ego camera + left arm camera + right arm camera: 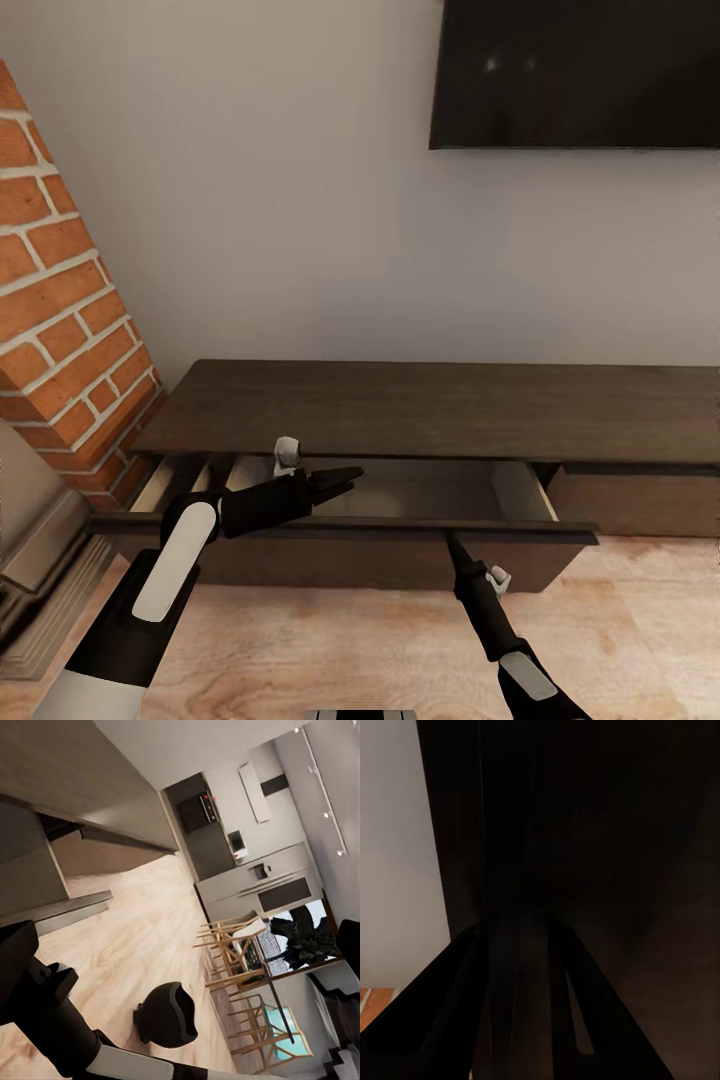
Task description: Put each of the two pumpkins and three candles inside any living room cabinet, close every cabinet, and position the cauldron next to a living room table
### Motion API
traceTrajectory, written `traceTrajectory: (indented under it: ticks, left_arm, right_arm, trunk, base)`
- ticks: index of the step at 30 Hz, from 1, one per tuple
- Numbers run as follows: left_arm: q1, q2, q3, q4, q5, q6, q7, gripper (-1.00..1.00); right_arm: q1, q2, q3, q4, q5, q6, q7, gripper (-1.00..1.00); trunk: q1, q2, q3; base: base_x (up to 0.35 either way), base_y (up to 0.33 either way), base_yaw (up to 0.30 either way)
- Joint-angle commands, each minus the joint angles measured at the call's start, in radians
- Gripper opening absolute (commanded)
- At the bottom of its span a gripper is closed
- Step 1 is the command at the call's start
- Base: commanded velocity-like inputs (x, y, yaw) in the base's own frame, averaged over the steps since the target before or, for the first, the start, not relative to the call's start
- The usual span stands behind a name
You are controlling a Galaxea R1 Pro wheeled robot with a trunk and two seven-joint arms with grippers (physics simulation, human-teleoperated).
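The cabinet [420,405] is a long, low dark-brown unit against the wall. Its left drawer [345,528] is pulled out and shows a pale lining. My left gripper [345,481] hovers over the open drawer, fingers slightly apart and holding nothing. My right gripper [451,543] is at the drawer front's top edge. In the right wrist view its dark fingers [592,1027] straddle that edge closely. In the left wrist view the black cauldron [168,1015] stands on the wood floor behind my right arm [52,1020]. Pumpkins, candles and the table are out of view.
A brick fireplace [60,340] rises at the left, close to the cabinet's end. A black TV [575,72] hangs on the wall above. The cabinet's right drawer [640,495] is shut. In the left wrist view, wooden stools [236,945] and a kitchen lie far off.
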Motion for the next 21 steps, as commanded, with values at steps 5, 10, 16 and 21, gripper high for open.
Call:
traceTrajectory:
  ticks: [5,10,16,21]
  left_arm:
    - [0.000,0.001,0.000,0.000,-0.003,0.002,-0.005,1.00]
    - [0.000,0.001,0.000,0.000,-0.003,0.002,-0.005,1.00]
    - [0.000,0.001,0.000,0.000,-0.003,0.002,-0.005,1.00]
    - [0.000,0.001,0.000,0.000,-0.003,0.002,-0.004,1.00]
  right_arm:
    - [-0.001,0.000,-0.011,-0.002,-0.010,0.007,0.095,-1.00]
    - [-0.001,0.000,-0.011,-0.002,-0.010,0.007,0.095,-1.00]
    - [-0.001,0.000,-0.011,-0.002,-0.010,0.007,0.095,-1.00]
    - [-0.001,0.000,-0.011,-0.002,-0.010,0.007,0.095,-1.00]
  trunk:
    - [-0.001,0.000,-0.001]
    - [-0.001,0.000,-0.001]
    - [-0.001,0.000,-0.001]
    - [-0.001,0.000,-0.001]
  base:
    - [-0.053,0.000,0.000]
    - [-0.006,0.000,0.000]
    - [0.000,0.000,0.000]
    - [-0.014,0.000,0.000]
